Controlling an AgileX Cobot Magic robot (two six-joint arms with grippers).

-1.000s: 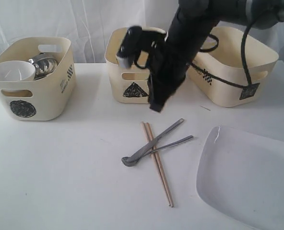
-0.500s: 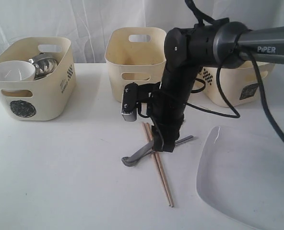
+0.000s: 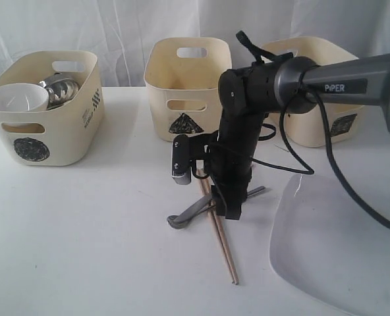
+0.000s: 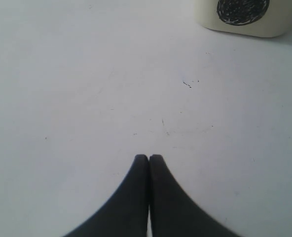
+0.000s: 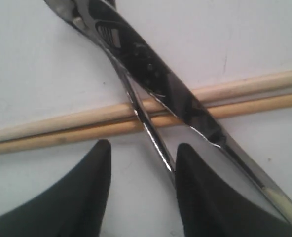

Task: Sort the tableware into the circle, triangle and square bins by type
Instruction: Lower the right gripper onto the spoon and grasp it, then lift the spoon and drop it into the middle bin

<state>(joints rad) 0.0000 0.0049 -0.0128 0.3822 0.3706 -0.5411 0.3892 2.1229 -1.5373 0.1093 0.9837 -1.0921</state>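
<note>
Right gripper (image 5: 143, 148): jaws wide, matte black tips astride a slim polished steel handle (image 5: 153, 138) where glossy cutlery (image 5: 136, 54) crosses two round tan wooden chopsticks (image 5: 62, 131). These lie mid-table (image 3: 83, 230), toward its front edge. The smooth rounded white plate (image 3: 340, 250) sits at the front right corner. Left gripper (image 4: 149, 159): tips pressed together, empty.

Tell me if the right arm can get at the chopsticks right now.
Probably, but not cleanly. The right arm holds open jaws over the chopsticks, yet two metal utensils lie crossed over them there, so closing would likely catch those too.
</note>
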